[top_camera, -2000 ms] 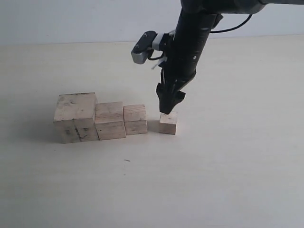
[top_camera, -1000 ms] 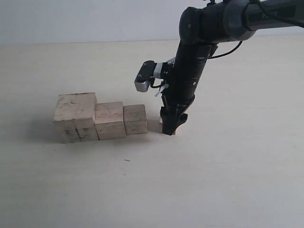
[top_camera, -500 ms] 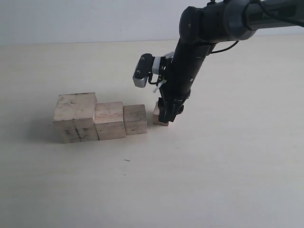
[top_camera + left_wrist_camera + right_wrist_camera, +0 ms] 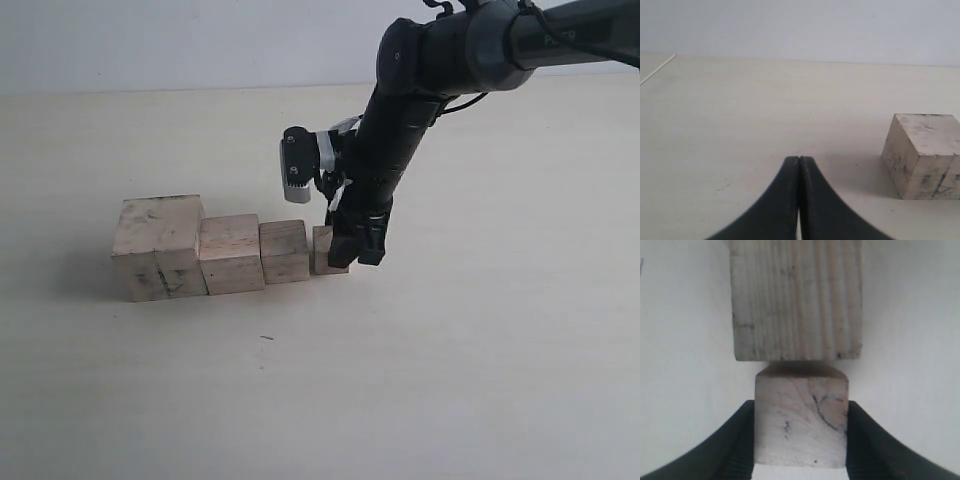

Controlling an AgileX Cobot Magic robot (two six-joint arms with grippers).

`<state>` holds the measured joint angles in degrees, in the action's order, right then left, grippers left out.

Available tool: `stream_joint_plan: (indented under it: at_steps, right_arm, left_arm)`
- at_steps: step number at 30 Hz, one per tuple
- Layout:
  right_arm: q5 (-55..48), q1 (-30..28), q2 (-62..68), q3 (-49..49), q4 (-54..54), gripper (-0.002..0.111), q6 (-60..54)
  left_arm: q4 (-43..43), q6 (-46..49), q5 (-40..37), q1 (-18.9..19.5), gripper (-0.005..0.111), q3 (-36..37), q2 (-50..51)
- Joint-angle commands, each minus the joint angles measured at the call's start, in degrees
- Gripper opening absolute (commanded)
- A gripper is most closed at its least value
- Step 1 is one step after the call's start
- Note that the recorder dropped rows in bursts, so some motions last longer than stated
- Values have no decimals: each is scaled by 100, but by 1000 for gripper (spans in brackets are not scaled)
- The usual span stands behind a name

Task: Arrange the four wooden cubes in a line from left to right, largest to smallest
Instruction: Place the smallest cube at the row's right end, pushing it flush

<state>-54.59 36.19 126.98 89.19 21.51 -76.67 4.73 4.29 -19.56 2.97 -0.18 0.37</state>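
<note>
Three pale wooden cubes stand in a touching row on the table: the largest cube with dark marks on the left, the second cube, then the third cube. My right gripper is shut on the smallest cube, holding it right beside the third cube. In the right wrist view the smallest cube sits between both black fingers, close against the third cube. The left wrist view shows my left gripper shut and empty, with the largest cube off to one side.
The pale table stretches bare around the row. The right arm reaches down from the upper right, its wrist camera jutting above the third cube. A small dark speck lies in front of the row.
My right gripper came down over the smallest cube, shut on it and carried it left from its spot apart, up beside the third cube. The other three cubes stayed still.
</note>
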Motion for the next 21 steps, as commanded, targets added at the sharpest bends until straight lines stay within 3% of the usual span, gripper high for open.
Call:
stream_joint_plan:
  at_steps: [1, 21]
  right_arm:
    - [-308, 10, 94, -20, 362, 0, -590]
    - [73, 10, 94, -20, 188, 0, -291]
  left_arm:
    - [29, -3, 63, -24, 0, 18, -37]
    - [29, -3, 63, -24, 0, 18, -37]
